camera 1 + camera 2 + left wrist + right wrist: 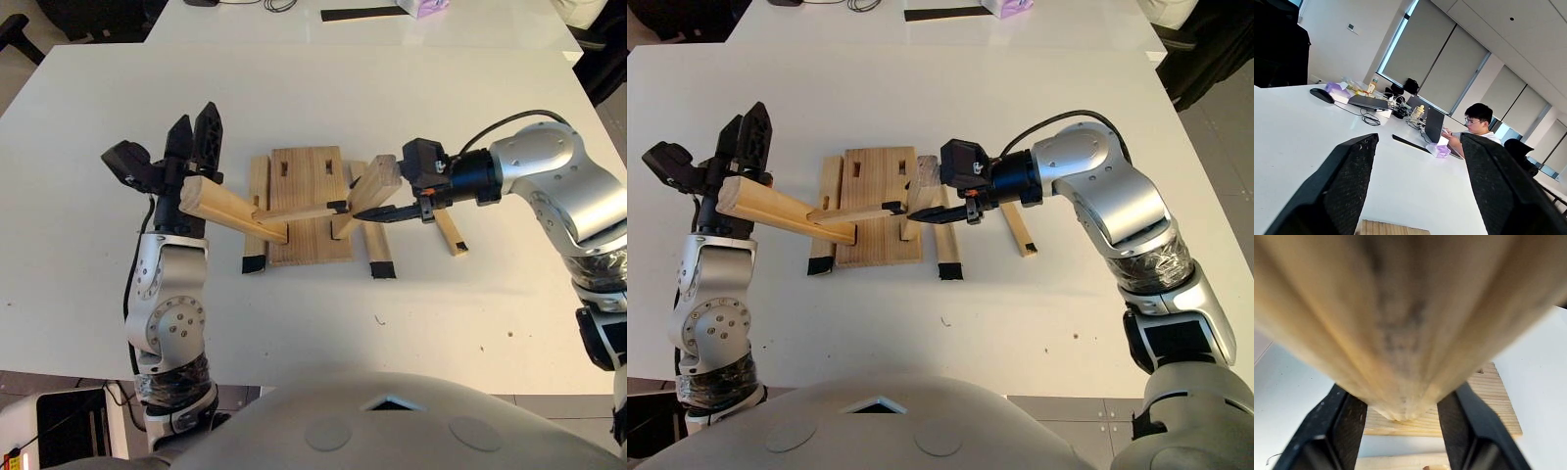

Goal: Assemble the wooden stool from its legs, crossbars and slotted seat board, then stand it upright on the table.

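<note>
Early going, by the look of it. The seat board (309,186) is laid flat on the tabletop (392,108), its two far slots unfilled, and a side frame is being put together just above it.

One leg (230,211) stands on the seat board's left side near the left end effector (193,127). The fingers are part open by the leg's thick end and not pressed onto it. A second leg (380,179) is pinched by the right end effector (367,201) over the seat board's right edge. A crossbar (294,211) is stretched between the two legs, but whether its ends are fully seated cannot be told.

Much is left. A third leg (257,220) lies against the seat board's left edge, a fourth leg (378,250) against its right edge, and a loose crossbar (451,233) farther right. None is joined, and only the first two legs are slotted into the board and stood upright.

The fourth leg lies right below the right end effector and may be knocked if that arm is lowered. Beyond the seat board, a black strip (361,14) and a tissue pack (426,7) are kept well apart on another table.
</note>
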